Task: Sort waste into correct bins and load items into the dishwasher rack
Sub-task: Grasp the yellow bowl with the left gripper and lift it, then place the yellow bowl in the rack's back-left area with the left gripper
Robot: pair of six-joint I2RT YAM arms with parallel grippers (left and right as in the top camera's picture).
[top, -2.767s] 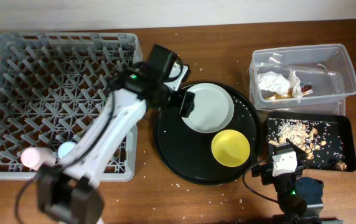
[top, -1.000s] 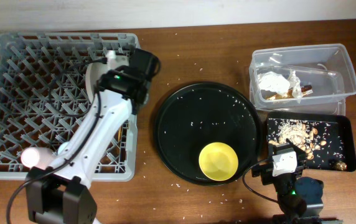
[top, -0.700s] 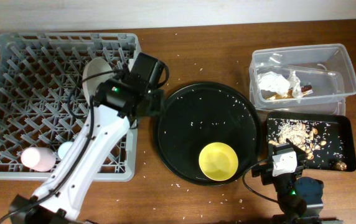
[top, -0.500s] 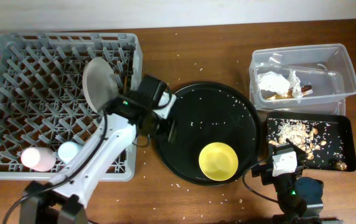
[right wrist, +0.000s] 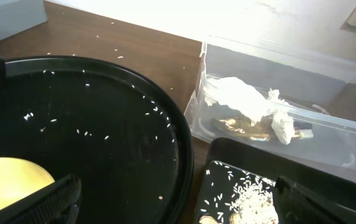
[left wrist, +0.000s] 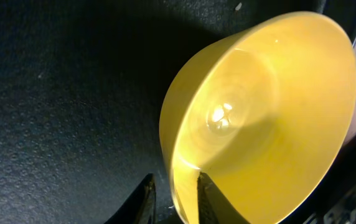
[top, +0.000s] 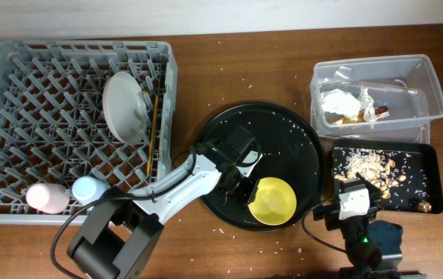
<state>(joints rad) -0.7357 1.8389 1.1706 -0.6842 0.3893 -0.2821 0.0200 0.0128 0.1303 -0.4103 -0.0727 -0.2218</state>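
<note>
The yellow bowl [top: 273, 201] sits on the round black tray [top: 283, 132]. My left gripper [top: 244, 184] has narrowed onto the rim of the bowl [left wrist: 259, 112], one finger inside and one outside it. The grey-green plate [top: 127, 107] stands on edge between the pegs of the dishwasher rack [top: 20, 101]. The pink cup [top: 39, 198] and blue cup [top: 88, 188] stand at the rack's near edge. White tissue [top: 338, 101] and the wrapper [top: 363, 115] lie in the clear tub [top: 430, 81]; food scraps [top: 376, 167] lie in the black rectangular tray [top: 427, 163]. My right gripper [right wrist: 187, 202] is open and holds nothing.
White crumbs are scattered over the round tray [right wrist: 134, 106] and the wooden table [top: 268, 54]. The right arm's wrist [top: 353, 203] sits at the near right, beside the black rectangular tray's left edge. The tissue [right wrist: 243, 99] shows through the tub wall [right wrist: 327, 68].
My left arm left the plate standing in the rack, swung right and down over the round tray to the yellow bowl, and its jaws narrowed on the rim. The right arm stayed still.
</note>
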